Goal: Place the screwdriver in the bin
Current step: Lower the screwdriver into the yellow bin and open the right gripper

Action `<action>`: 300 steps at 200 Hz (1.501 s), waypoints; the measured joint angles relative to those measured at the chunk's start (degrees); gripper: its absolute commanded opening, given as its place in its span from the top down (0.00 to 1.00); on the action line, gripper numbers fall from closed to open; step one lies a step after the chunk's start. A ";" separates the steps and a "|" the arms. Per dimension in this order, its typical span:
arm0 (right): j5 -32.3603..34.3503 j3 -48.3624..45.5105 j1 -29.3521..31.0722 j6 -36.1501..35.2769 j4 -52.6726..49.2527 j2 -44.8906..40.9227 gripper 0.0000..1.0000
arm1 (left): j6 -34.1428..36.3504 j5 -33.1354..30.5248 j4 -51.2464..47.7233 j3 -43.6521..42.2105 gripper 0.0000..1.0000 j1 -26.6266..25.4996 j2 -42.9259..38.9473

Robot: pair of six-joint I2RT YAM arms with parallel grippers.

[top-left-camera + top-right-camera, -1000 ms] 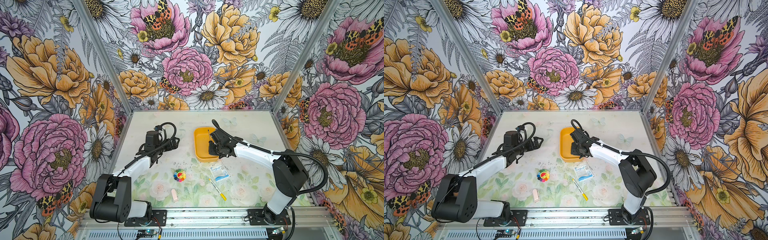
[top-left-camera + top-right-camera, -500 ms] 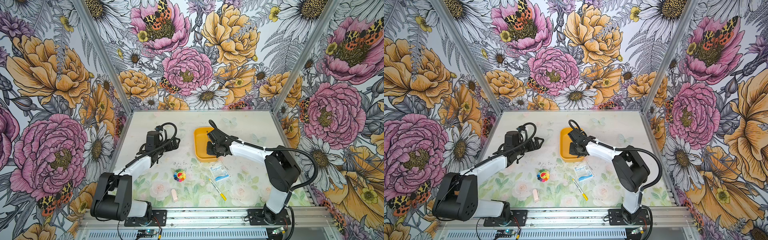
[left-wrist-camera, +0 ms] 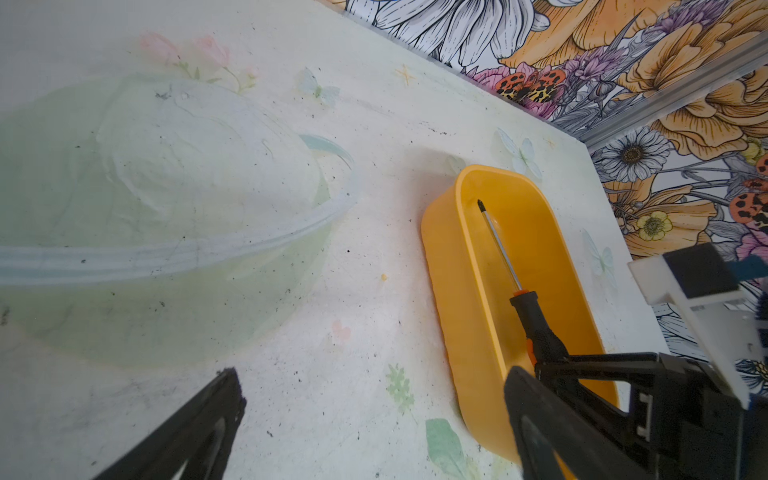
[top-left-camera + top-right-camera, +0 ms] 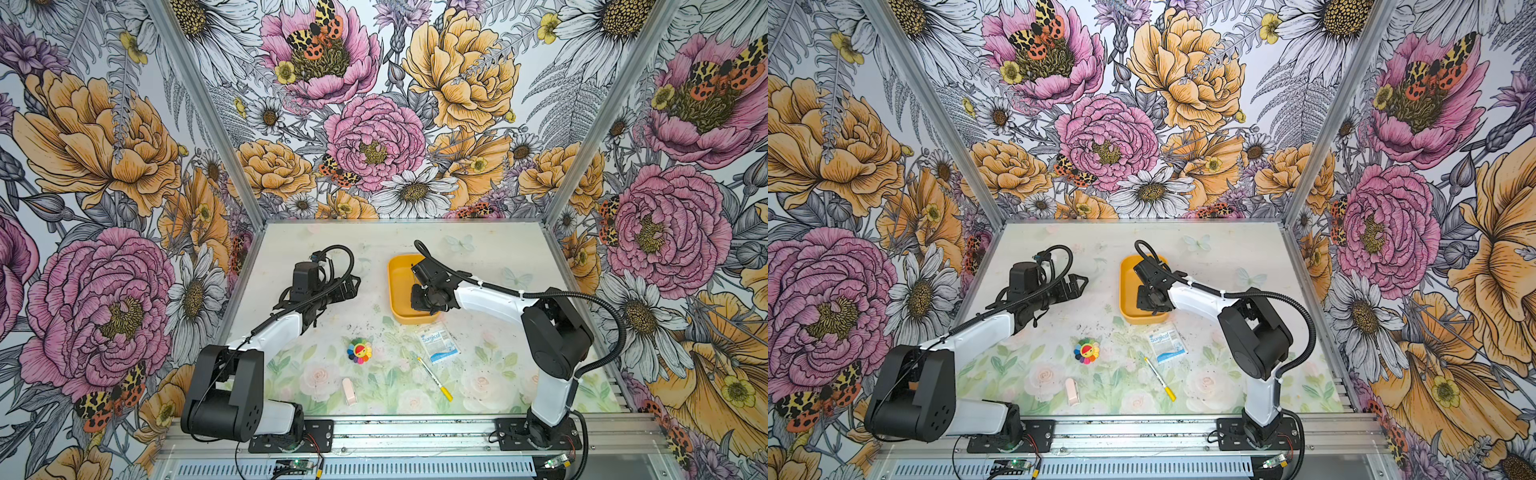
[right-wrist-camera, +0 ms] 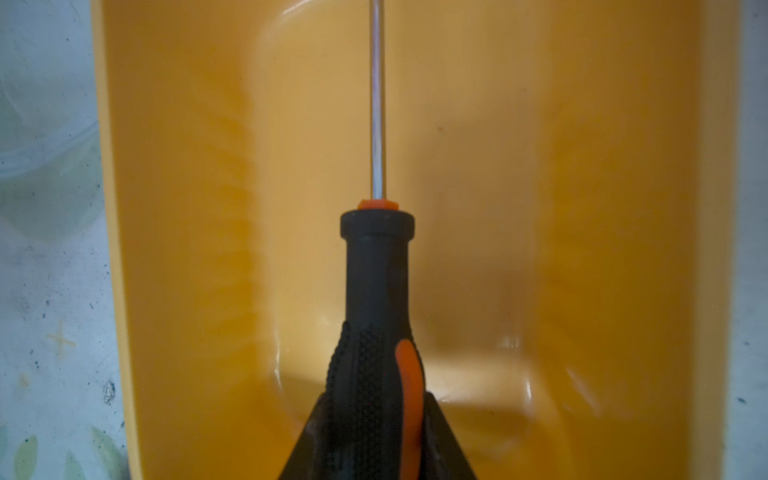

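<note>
The bin [image 4: 398,286] [image 4: 1128,291] is a shallow yellow-orange tray at mid-table. My right gripper [image 4: 422,297] [image 4: 1147,301] reaches into it from the right and is shut on the screwdriver [image 5: 376,282] by its black and orange handle. The left wrist view shows the screwdriver [image 3: 534,322] low inside the bin [image 3: 453,291], with its thin metal shaft running along the floor toward the far end. The right wrist view shows the bin floor [image 5: 561,208] under the tool. My left gripper [image 4: 353,286] [image 3: 374,378] hovers open and empty just left of the bin.
In front of the bin lie a white Surgical packet [image 4: 437,340], a rainbow flower toy [image 4: 360,350], a white pen with a yellow cap [image 4: 434,378] and a small pink block [image 4: 349,390]. Flowered walls close the table on three sides.
My right gripper has slid a little leftward over the bin with the screwdriver, and its elbow has swung inward. The left arm has stayed put.
</note>
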 measured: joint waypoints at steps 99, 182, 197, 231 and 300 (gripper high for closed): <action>-0.17 2.21 -0.02 -0.02 -0.17 3.32 1.00 | 0.00 0.22 0.00 0.00 0.01 0.00 0.76; -0.17 2.69 -0.17 -0.04 -0.57 4.57 1.00 | 0.00 0.24 0.02 0.13 0.01 0.00 1.70; -0.17 2.73 -0.17 -0.04 -0.59 4.57 1.00 | 0.00 0.24 0.00 0.28 0.01 0.00 2.03; -0.24 2.91 -0.17 -0.07 -0.63 4.87 0.93 | 0.02 0.31 0.04 0.50 0.01 0.00 2.23; -0.83 3.26 -0.44 -0.46 -0.85 5.35 0.68 | 0.02 0.44 0.02 0.50 0.01 0.00 2.23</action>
